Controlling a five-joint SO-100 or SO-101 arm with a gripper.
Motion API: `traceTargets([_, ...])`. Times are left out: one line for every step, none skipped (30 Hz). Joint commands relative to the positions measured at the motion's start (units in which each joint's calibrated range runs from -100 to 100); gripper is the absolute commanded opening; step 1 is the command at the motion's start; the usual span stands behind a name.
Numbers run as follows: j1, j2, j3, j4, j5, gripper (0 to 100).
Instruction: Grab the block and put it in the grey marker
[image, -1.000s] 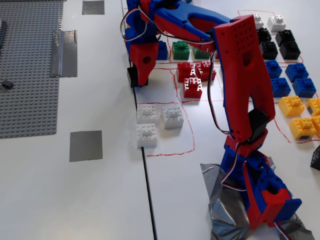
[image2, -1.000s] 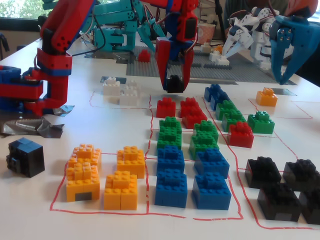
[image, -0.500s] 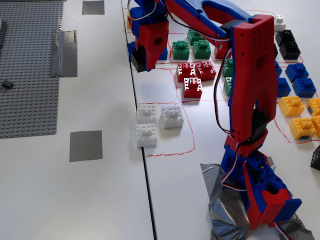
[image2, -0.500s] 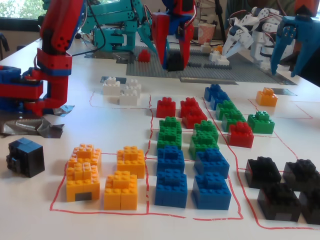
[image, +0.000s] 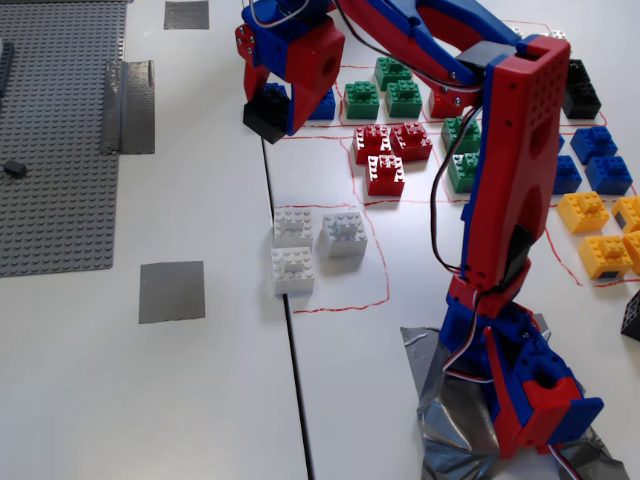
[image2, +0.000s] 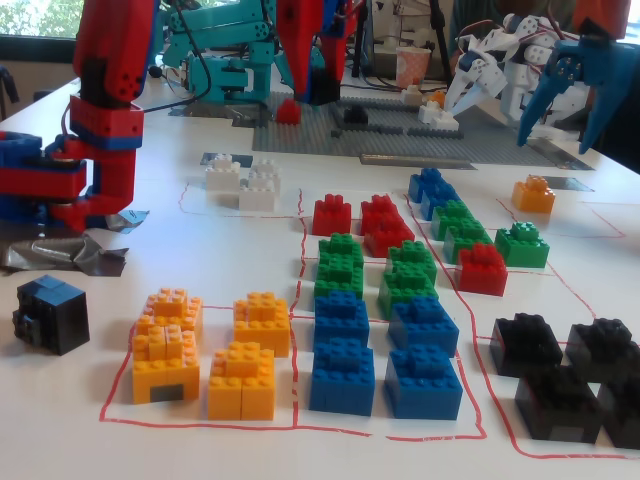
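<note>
Though the arm crosses much of both fixed views, these points can be read:

Hidden: the red and blue arm covers part of the coloured bricks behind it in a fixed view; in the other fixed view its upper part runs out of the top edge, and the gripper's tip is hard to separate from the clutter behind.

Cut off: the yellow studded bricks and the black studded bricks are clipped at the right edge.

Arm pose: base taped down at lower right, upright link rising, forearm reaching up-left across the white counter.

Gripper: the red and blue two-finger gripper points down, clamped on the small black studded toy block.

Block: at the gripper's tip, over the dark seam in the counter, left of the red-outlined brick areas; whether it touches the counter cannot be told.

Grey marker: the flat square patch of grey tape lies bare, left of the white studded bricks and well apart from the block.

Other: big studded grey baseplate at far left.
</note>
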Motion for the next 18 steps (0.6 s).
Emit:
traceTargets([-2.3, -6.4, -7.3, 2.8, 2.7, 0])
traceTargets([-3.0, -6.4, -8.4, 3.6, 3.6, 0])
traceTargets([-3.7, -6.4, -9.5, 4.3, 4.4, 0])
traceTargets([-4.4, -6.4, -10.4, 4.7, 5.3, 0])
traceTargets([-5.1, -6.4, -10.9, 5.1, 5.9, 0])
traceTargets([-5.8, -6.4, -11.4, 5.3, 6.4, 0])
traceTargets([-6.5, -6.4, -11.4, 5.4, 6.8, 0])
traceTargets([-7.3, -6.4, -11.6, 5.4, 7.0, 0])
traceTargets([-8.2, -6.4, -11.6, 5.4, 7.3, 0])
traceTargets([-9.2, -6.4, -11.6, 5.4, 7.2, 0])
traceTargets([-10.3, -6.4, -11.5, 5.3, 7.0, 0])
traceTargets([-11.3, -6.3, -11.3, 5.3, 6.7, 0])
traceTargets([-12.2, -6.3, -10.7, 4.9, 6.3, 0])
traceTargets([-13.1, -6.2, -10.0, 4.6, 5.9, 0])
traceTargets([-14.0, -6.2, -9.1, 4.4, 5.6, 0])
traceTargets([-14.9, -6.2, -8.4, 4.0, 5.1, 0])
traceTargets([-15.7, -6.2, -7.6, 3.6, 4.7, 0])
traceTargets([-16.3, -6.2, -6.7, 2.9, 4.5, 0])
